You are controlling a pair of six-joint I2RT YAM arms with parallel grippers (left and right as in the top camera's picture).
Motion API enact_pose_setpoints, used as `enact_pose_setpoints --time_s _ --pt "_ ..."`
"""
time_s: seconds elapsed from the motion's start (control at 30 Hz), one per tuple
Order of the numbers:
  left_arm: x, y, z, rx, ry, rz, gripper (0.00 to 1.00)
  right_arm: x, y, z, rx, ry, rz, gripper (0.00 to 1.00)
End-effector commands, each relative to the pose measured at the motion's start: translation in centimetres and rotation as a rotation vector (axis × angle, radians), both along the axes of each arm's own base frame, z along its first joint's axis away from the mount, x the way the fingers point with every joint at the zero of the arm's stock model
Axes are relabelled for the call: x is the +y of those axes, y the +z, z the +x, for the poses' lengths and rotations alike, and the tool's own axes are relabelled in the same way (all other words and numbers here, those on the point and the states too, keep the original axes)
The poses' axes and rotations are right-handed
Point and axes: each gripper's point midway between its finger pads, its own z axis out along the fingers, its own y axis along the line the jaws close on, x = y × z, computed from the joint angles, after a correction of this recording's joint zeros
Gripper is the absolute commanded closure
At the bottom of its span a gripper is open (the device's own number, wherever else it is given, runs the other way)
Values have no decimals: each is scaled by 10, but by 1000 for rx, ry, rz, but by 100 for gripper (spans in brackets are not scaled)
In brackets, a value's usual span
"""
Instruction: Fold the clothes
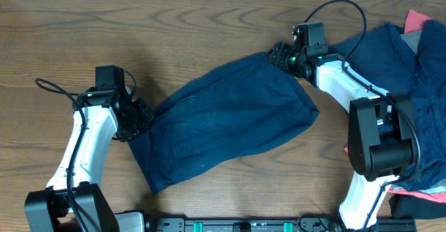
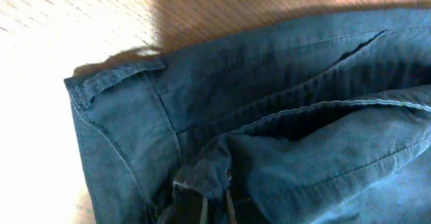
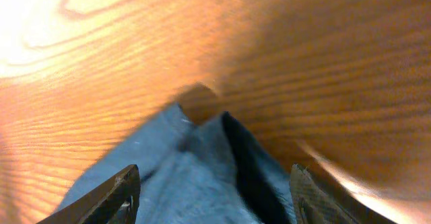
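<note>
The navy-blue shorts lie folded slantwise on the middle of the table. My left gripper is at their lower left end. In the left wrist view it is shut on a bunched fold of the shorts near the waistband seam. My right gripper is at the shorts' upper right corner. In the right wrist view its fingers are wide open on either side of that cloth corner, which rests on the wood.
A heap of other clothes fills the right edge of the table: navy cloth, a red-pink piece and a grey piece. The right arm's base stands in front of the heap. The bare wooden table extends left and back.
</note>
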Motion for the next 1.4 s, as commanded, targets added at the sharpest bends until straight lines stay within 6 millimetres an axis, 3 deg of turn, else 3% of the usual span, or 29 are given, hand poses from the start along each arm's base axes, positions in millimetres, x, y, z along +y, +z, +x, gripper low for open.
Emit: enact_pose_setpoints --time_s 0.0,0.3,0.43,0.5,0.6,0.77,0.9,1.07,1.17,1.27,1.37 --pt "1 6 4 -19 -5 2 94 13 4 0 1 20 38 34" --pt "1 6 5 -19 -5 2 94 15 -5 -4 13 13 -26 45" --pt "1 6 5 -23 -5 2 94 16 -18 -7 38 19 -25 50" --pt "1 6 5 -24 -4 2 94 19 -24 -7 48 32 -11 63" --pt "1 6 5 -22 -5 2 94 21 -26 -6 42 38 -3 99" --pt "1 6 5 -21 -4 2 94 20 -16 -4 5 73 -22 99" --pt "1 6 4 -19 -4 2 94 19 25 1 -104 124 -60 99" --pt "1 6 2 -11 -4 1 94 10 120 6 -338 143 -130 99" --pt "1 5 1 -2 -4 4 94 11 164 0 -430 149 -128 99" --pt "1 5 0 0 -4 4 94 13 187 -8 -478 162 -129 99" --pt "1 5 -1 5 -4 3 94 21 187 -14 -475 193 -129 99"
